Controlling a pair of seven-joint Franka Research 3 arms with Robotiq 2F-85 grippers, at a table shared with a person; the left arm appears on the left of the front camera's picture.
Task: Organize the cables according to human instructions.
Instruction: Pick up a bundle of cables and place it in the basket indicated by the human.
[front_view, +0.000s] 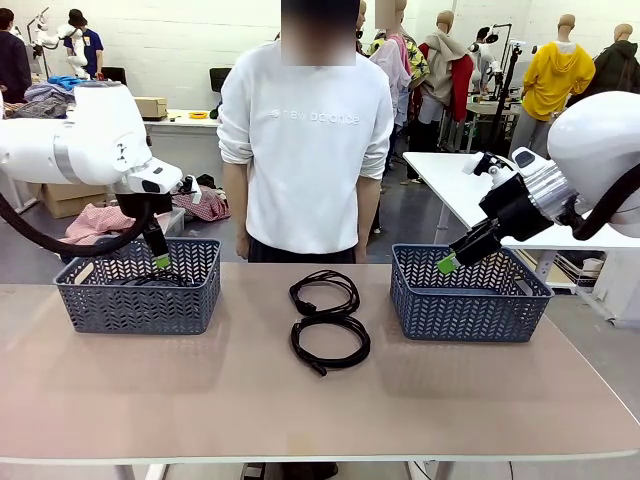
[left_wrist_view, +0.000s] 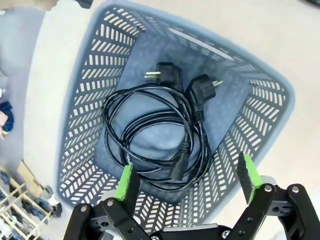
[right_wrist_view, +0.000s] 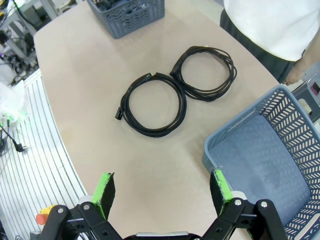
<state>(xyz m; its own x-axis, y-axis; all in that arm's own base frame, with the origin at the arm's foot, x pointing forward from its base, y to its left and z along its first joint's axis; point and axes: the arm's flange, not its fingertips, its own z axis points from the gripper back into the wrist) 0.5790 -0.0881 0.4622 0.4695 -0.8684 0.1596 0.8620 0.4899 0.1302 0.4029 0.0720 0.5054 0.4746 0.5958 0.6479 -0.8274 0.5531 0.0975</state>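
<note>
Okay, count: four black cables (right_wrist_view: 152, 107) in all, two coils on the table and two in a basket.
baskets: two, grey-blue and slotted; left basket (front_view: 138, 285) and right basket (front_view: 468, 295), one toward each end of the table (front_view: 200, 400).
table coils: far coil (front_view: 324, 293) and near coil (front_view: 330, 342), touching, one behind the other, midway between the baskets, in front of the person (front_view: 305, 150).
basket coils (left_wrist_view: 150, 125): overlapped flat on the floor of the left basket; two wall plugs (left_wrist_view: 162, 75) lie side by side at one end.
left gripper (left_wrist_view: 186, 170): above the left basket, pointing down into it; basket coils right below the fingers, apart from them.
left gripper state: jaws spread wide, nothing held, nothing touched.
right gripper (right_wrist_view: 162, 182): over the table just beside the right basket's corner; table coils lie ahead of it, well apart.
right gripper state: jaws wide apart, holding nothing, touching nothing.
</note>
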